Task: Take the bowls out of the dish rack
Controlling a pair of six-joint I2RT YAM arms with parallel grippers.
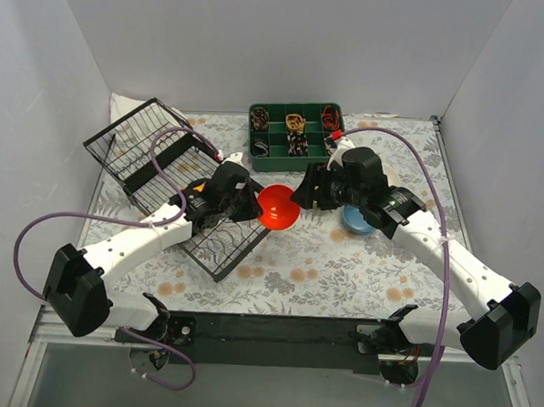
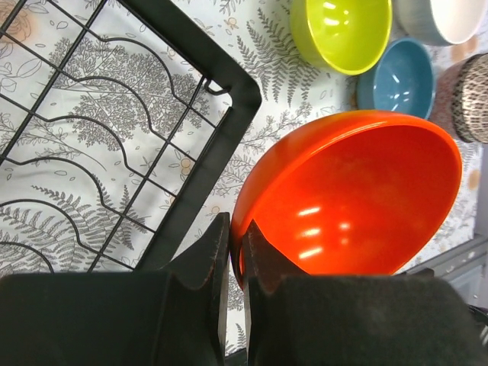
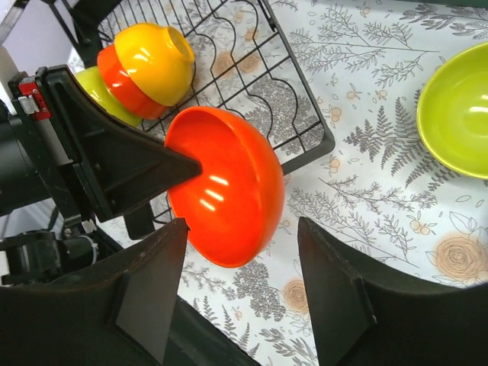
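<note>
My left gripper (image 1: 252,205) (image 2: 238,242) is shut on the rim of a red-orange bowl (image 1: 277,206) (image 2: 358,191) and holds it tilted just past the corner of the black wire dish rack (image 1: 156,152) (image 2: 221,137). My right gripper (image 1: 305,194) (image 3: 242,229) is open, facing this bowl (image 3: 229,183), its fingers to either side of it and not touching. In the right wrist view the rack (image 3: 252,84) holds a stacked yellow-orange bowl (image 3: 160,61), a red bowl (image 3: 122,88) and a lime bowl (image 3: 95,91).
Lime (image 2: 343,30) (image 3: 457,114), blue (image 2: 400,76) (image 1: 355,222), white (image 2: 450,19) and mosaic-patterned (image 2: 473,95) bowls stand on the floral table right of the rack. A green divided tray (image 1: 294,130) with small items sits at the back. White walls enclose the table.
</note>
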